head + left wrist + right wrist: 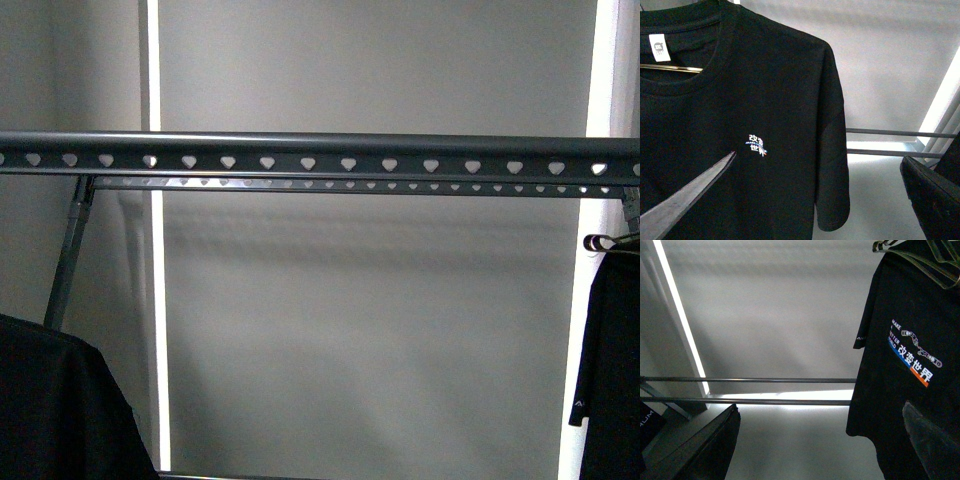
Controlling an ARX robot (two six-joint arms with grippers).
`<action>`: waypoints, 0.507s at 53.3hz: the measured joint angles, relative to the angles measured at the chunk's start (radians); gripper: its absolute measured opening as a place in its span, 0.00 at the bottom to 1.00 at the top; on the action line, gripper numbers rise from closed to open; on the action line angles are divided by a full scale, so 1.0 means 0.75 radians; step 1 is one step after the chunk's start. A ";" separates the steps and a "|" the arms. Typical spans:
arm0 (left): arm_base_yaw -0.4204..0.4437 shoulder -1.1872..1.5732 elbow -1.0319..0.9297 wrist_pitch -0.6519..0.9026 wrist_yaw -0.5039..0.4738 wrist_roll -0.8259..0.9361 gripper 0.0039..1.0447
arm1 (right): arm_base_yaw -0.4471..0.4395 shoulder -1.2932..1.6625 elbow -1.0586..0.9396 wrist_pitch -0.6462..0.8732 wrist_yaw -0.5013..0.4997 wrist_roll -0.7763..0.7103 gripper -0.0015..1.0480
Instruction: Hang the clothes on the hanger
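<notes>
The dark grey rack rail [320,158] with heart-shaped holes runs across the front view. In the right wrist view, a black T-shirt [900,315] with white "MAKE A BETTER WORLD" lettering hangs from a shiny hanger [920,262]. My right gripper [821,407] is open and empty. One of its fingers [930,440] lies in front of the shirt's lower part; I cannot tell if it touches. My left gripper [819,157] is open and empty. One of its fingers [685,195] lies in front of another black T-shirt [765,90] with a small white chest mark. Neither gripper shows in the front view.
Black cloth hangs at the lower left [50,400] of the front view. At the right edge a black garment [610,360] hangs from a hanger hook [598,242]. Thin rack bars [890,133] [750,380] cross low. Grey wall panels stand behind, with bright strips [155,300].
</notes>
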 joint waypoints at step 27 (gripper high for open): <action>-0.079 0.662 0.308 0.578 -0.214 -0.498 0.94 | -0.001 0.000 0.000 0.000 0.000 0.000 0.93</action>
